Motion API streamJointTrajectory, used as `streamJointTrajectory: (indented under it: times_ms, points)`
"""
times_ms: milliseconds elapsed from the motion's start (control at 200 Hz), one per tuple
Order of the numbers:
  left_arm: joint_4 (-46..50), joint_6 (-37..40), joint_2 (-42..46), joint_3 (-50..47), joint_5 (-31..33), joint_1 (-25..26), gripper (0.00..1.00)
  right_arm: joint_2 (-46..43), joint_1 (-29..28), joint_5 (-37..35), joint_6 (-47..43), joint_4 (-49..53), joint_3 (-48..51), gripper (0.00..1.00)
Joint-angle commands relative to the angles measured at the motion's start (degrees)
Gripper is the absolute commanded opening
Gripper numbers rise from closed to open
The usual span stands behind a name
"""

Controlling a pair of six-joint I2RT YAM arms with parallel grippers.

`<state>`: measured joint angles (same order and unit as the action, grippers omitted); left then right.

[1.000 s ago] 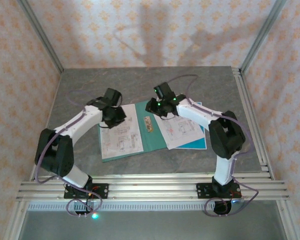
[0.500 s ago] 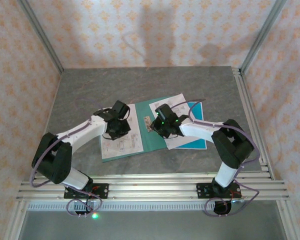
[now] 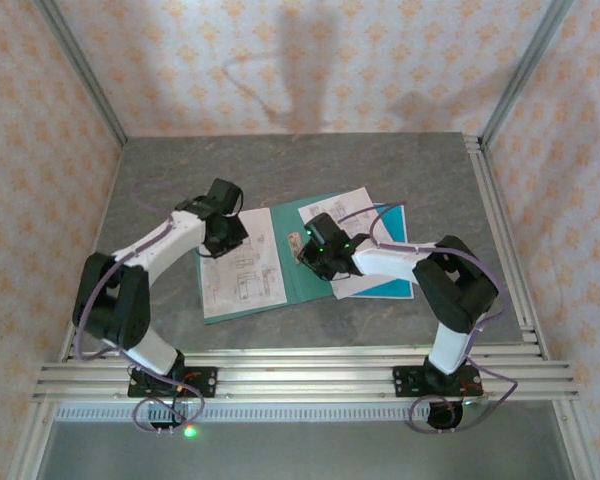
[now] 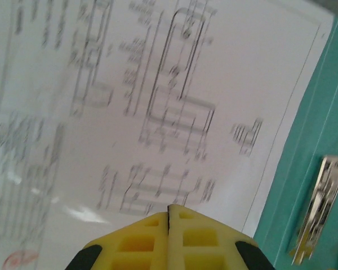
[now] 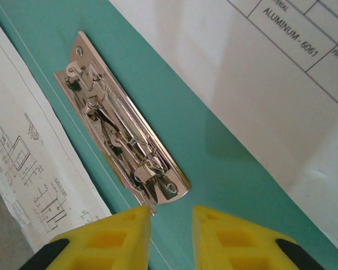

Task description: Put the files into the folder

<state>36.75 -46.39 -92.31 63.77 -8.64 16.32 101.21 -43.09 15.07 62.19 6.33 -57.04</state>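
Observation:
The teal folder [image 3: 308,287] lies open on the table, a metal clip [image 5: 121,135] at its spine. One file [image 3: 242,278], a white sheet with line drawings, rests on the left cover. More files [image 3: 368,280] lie on the right cover. My left gripper [image 4: 169,208] hovers just over the left sheet [image 4: 158,84], its yellow fingers pressed together with nothing between them. My right gripper [image 5: 170,215] stands a little open just short of the clip's near end, nothing held. From above, the left gripper [image 3: 223,238] and the right gripper [image 3: 310,255] flank the spine.
Grey table [image 3: 280,165] around the folder, bounded by an aluminium rail [image 3: 500,230] on the right and rails [image 3: 300,365] along the near edge. Patterned walls enclose the back and sides.
My right gripper has come from the folder's far edge toward me, down to the clip, uncovering the right sheet's far corner. The left gripper moved nearer over the left sheet, then back.

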Motion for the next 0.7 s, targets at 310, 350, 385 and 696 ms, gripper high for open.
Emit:
streamJointTrajectory:
  times_ms: [310,350,385,696]
  points:
    - [-2.3,1.2,-8.6,-3.7,6.5,-2.2,0.0,1.8,-0.2,-4.1,2.5,2.2,1.4,0.25]
    - [-2.7,0.8,-7.5,-5.1,6.9,-2.2,0.0,1.9,-0.2,-4.1,2.6,2.4,1.3,0.25]
    - [-3.1,0.5,-6.5,-6.1,6.9,-2.2,0.0,2.0,-0.2,-4.3,2.8,2.5,1.4,0.25]
    - [-1.0,0.2,-2.8,-5.8,7.5,-2.2,0.0,2.2,-0.2,-4.3,2.9,2.7,1.0,0.25]
